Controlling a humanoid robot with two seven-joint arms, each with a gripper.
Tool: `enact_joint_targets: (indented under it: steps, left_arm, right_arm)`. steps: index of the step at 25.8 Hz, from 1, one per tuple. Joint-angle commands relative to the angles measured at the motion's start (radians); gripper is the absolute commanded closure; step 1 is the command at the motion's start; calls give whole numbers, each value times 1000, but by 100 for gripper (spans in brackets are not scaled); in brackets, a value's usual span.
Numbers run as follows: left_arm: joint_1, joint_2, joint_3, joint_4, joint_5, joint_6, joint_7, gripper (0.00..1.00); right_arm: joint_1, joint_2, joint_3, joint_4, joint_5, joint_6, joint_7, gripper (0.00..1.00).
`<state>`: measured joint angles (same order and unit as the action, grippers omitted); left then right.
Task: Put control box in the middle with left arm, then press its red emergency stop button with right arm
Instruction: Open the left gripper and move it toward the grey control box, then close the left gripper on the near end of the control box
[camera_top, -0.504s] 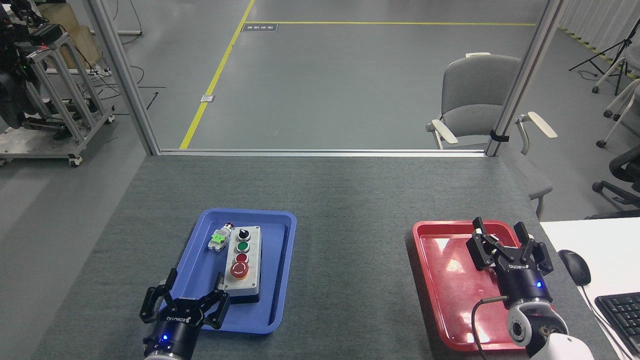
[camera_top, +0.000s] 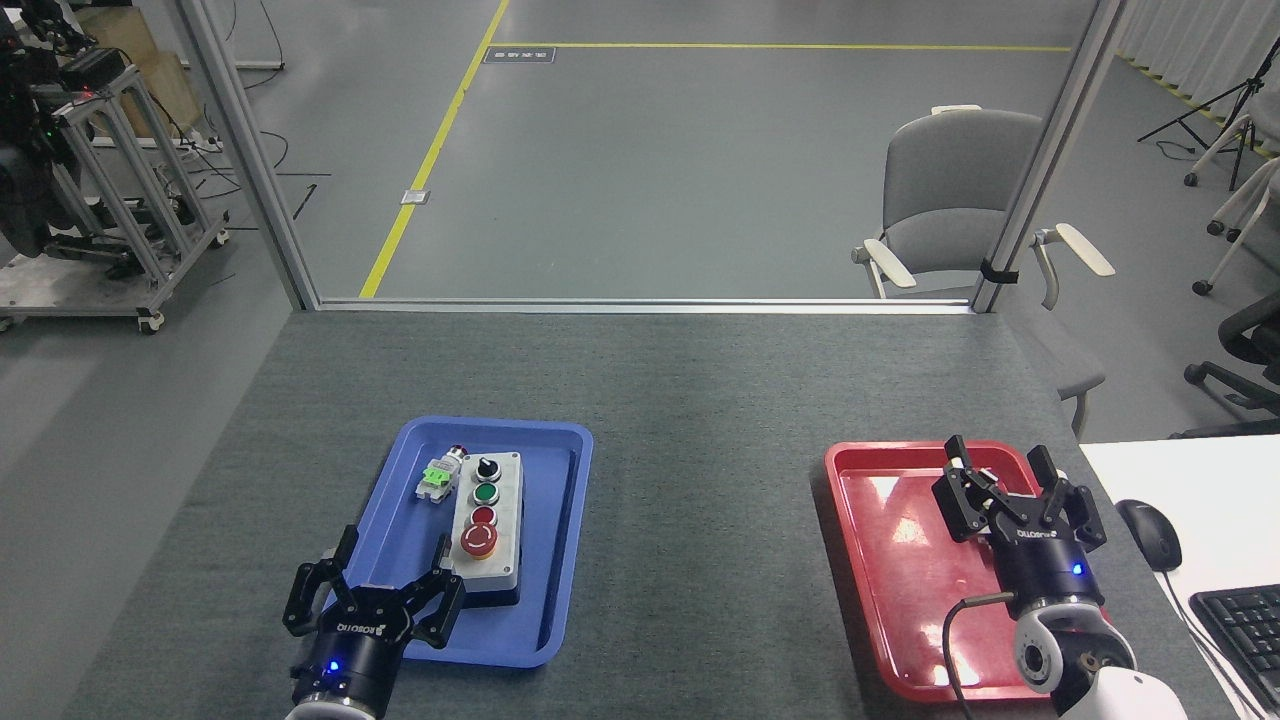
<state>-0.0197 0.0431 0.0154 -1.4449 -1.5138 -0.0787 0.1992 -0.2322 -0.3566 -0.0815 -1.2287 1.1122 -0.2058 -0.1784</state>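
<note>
control box lay lengthwise in blue tray, red emergency stop button at its near end | left gripper spread wide, empty, over tray's near-left corner, just short of box | right gripper splayed, empty, well apart from tray
</note>
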Motion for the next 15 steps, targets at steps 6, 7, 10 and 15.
enact_joint_targets:
  steps: [6, 7, 10, 15]
  left_arm:
    - [29, -127, -20, 18, -8, 8, -4, 1]
    - [35, -138, -23, 18, -12, 19, -4, 1]
    - [37, -137, -61, 37, -14, 73, 3, 1]
    - [37, -143, -74, 86, -14, 97, 11, 1]
  right_arm:
    - [2, -1, 2, 2, 0, 0, 5, 0]
    - [4, -1, 2, 2, 0, 0, 5, 0]
    - [4, -1, 2, 2, 0, 0, 5, 0]
    - [5, 1, 5, 2, 0, -4, 5, 0]
